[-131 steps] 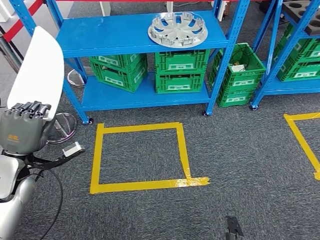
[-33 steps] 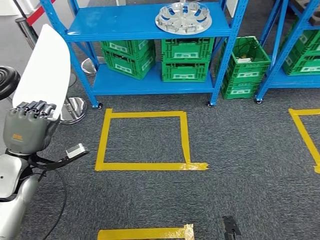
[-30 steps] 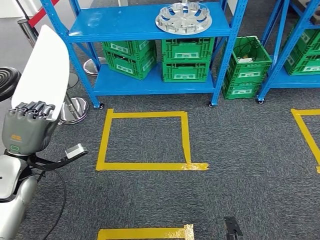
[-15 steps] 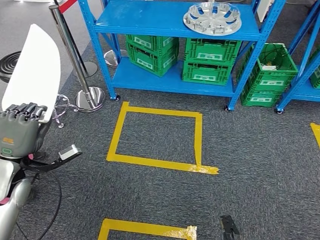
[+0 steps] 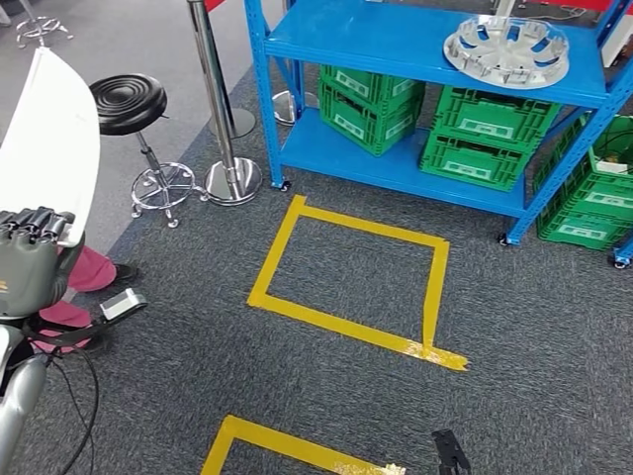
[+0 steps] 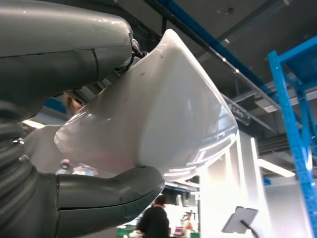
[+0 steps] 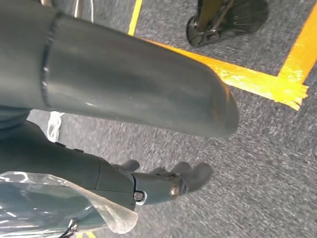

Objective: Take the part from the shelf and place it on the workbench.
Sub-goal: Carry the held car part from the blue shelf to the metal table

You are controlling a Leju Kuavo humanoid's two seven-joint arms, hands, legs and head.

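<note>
My left hand (image 5: 30, 272) is raised at the left edge of the head view and grips a white, smooth, curved part (image 5: 48, 139), which stands upright above the fingers. The left wrist view shows that white part (image 6: 157, 114) close up, clamped between the dark fingers (image 6: 67, 39) and the thick thumb (image 6: 104, 198). In the right wrist view my right hand (image 7: 149, 148) hangs over the grey carpet. Its fingers (image 7: 164, 186) are apart with nothing in them.
A blue shelf (image 5: 418, 45) stands at the back right with a silver wheel cover (image 5: 506, 47) on top and green crates (image 5: 478, 134) beneath. A black stool (image 5: 129, 99) and a stanchion post (image 5: 217, 89) stand left of it. Yellow tape squares (image 5: 351, 327) mark the carpet. A person in pink trousers stands near my left arm.
The camera has turned left, so the shelf and the tape square have slid right and the stool and stanchion have come into view. My left hand still holds the white part.
</note>
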